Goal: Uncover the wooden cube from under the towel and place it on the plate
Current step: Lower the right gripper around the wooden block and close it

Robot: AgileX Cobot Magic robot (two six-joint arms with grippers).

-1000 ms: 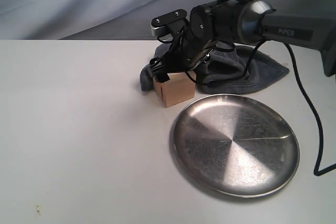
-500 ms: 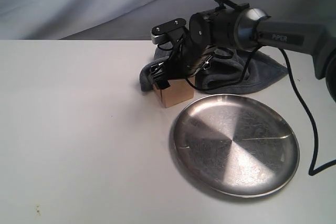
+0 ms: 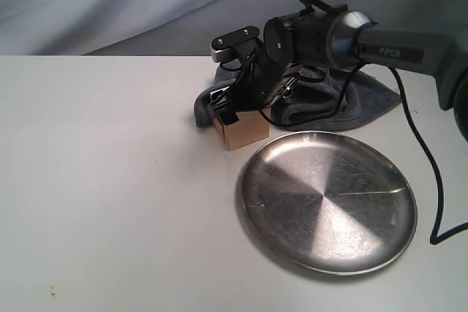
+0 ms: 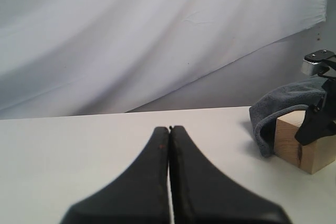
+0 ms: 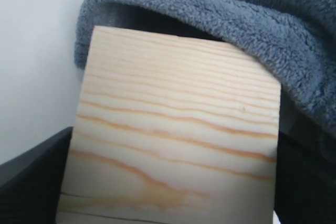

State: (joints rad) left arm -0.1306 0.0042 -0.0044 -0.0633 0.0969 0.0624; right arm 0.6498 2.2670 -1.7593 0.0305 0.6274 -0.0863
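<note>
White counter (image 3: 110,180): the wooden block (image 3: 246,134), uncovered beside the towel (image 3: 351,104), is straddled by the right pincer (image 3: 235,109) for lifting; whether it is clamped cannot be told.

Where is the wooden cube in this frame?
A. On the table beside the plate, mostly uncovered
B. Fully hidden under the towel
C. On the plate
A: the wooden cube stands on the table beside the plate, its wood faces showing, with the towel bunched behind it.
</note>
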